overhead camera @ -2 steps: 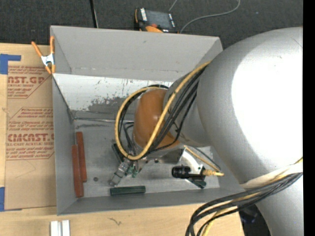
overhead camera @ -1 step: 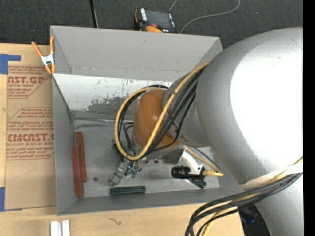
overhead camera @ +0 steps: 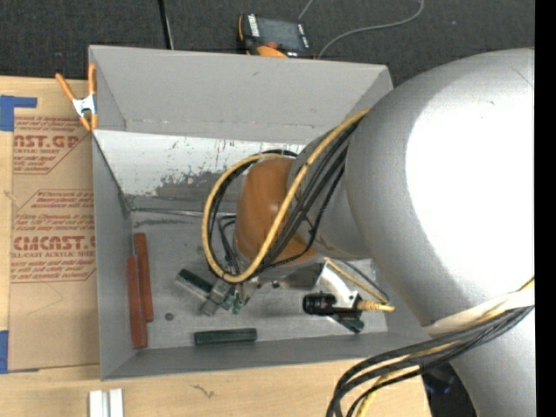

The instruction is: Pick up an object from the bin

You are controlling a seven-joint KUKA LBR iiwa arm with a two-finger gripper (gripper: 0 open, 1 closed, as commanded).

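- Green piece (overhead camera: 193, 281): small and dark, lying on the bin floor just left of centre, toward the near wall.
- Gripper (overhead camera: 224, 299): low over the floor, right beside the green piece; whether it is open or closed cannot be told.
- Orange cover (overhead camera: 261, 207) and cables (overhead camera: 211, 224): on the wrist, above the gripper.
- Dark bar (overhead camera: 225, 337): flat by the near wall, just below the gripper.
- Black cylinder (overhead camera: 320, 303): to the gripper's right, at the arm's edge.
- Brown sticks (overhead camera: 139, 289): two, side by side along the left wall.
- Bin (overhead camera: 174, 155): grey metal.

One camera looks steeply down into the bin (overhead camera: 234, 94) — close, slightly oblique — arm (overhead camera: 452, 189) entering right.
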